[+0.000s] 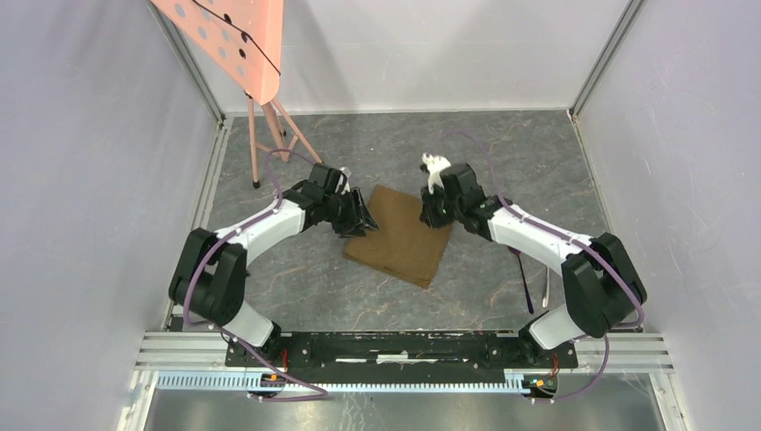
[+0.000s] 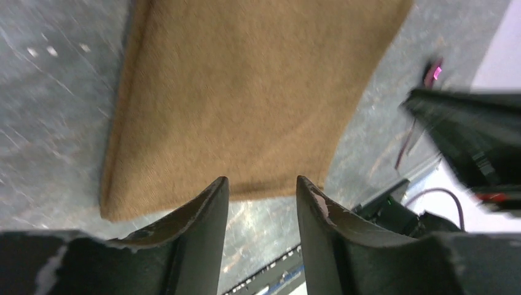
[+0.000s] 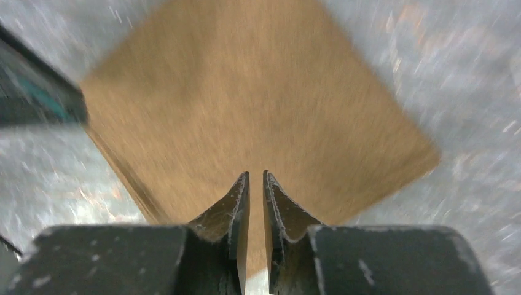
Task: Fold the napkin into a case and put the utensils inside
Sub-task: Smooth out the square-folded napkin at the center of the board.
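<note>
The tan-brown napkin (image 1: 401,235) lies folded into a flat, layered rectangle in the middle of the table. My left gripper (image 1: 363,218) is at its left edge, and in the left wrist view (image 2: 263,184) its jaws stand apart with only bare table between them and the napkin (image 2: 246,92) just ahead. My right gripper (image 1: 429,214) hovers at the cloth's far right corner. In the right wrist view (image 3: 256,175) its jaws are parted by a narrow slit, with the napkin (image 3: 246,110) underneath and nothing gripped. The utensils lie beside the right arm: a dark purple handle (image 1: 523,278) and a silvery piece (image 1: 546,285).
A pink perforated board (image 1: 235,40) stands on thin legs (image 1: 269,135) at the back left. Grey walls close in the table on three sides. A metal rail (image 1: 404,346) with the arm bases runs along the near edge.
</note>
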